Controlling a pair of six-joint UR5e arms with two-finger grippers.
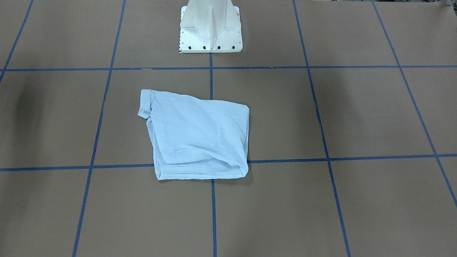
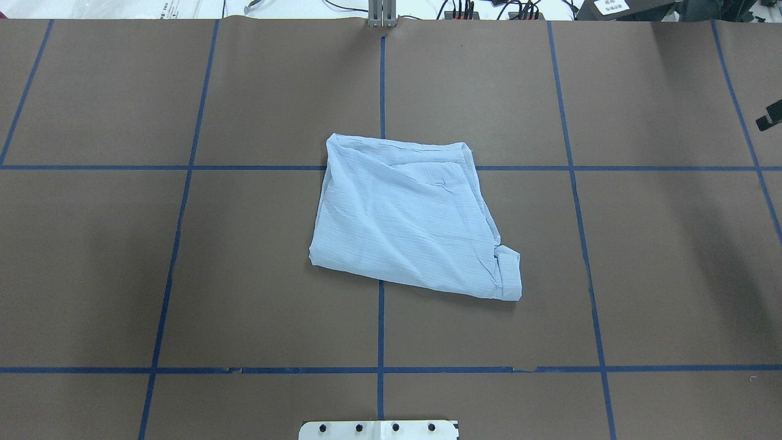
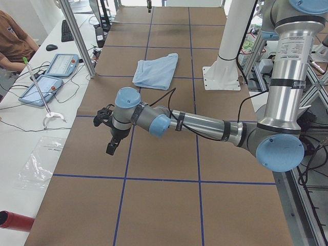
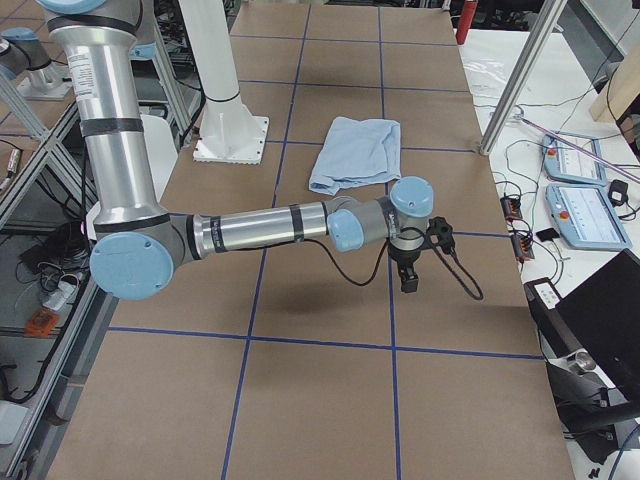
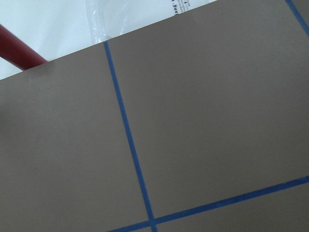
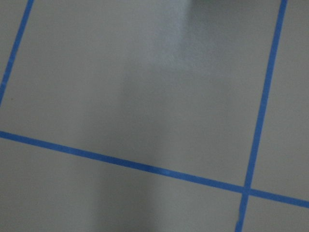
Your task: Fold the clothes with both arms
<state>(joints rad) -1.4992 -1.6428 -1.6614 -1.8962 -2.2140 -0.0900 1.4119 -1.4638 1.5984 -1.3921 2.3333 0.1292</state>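
The clothes are one light blue shirt (image 1: 200, 135), folded into a rough rectangle and lying flat near the table's middle (image 2: 409, 220), with a cuff sticking out at one corner (image 2: 508, 272). Neither arm touches it. The left arm (image 3: 200, 123) reaches out low over the table's left end, its gripper (image 3: 110, 147) hanging well away from the shirt (image 3: 156, 70). Over the right end, the right arm (image 4: 260, 228) stretches out with its gripper (image 4: 408, 280) pointing down, apart from the shirt (image 4: 355, 152). I cannot tell whether either gripper is open or shut. Both wrist views show mostly brown table with blue tape lines.
The white pedestal base (image 1: 210, 28) stands behind the shirt. Blue tape lines (image 2: 380, 330) grid the brown table. Beyond the long side opposite the pedestal are a seated person (image 3: 13, 41), tablets (image 3: 51, 72) and a red cylinder (image 3: 15, 220). Tablets (image 4: 580, 190) and a laptop (image 4: 600, 300) lie past that same side.
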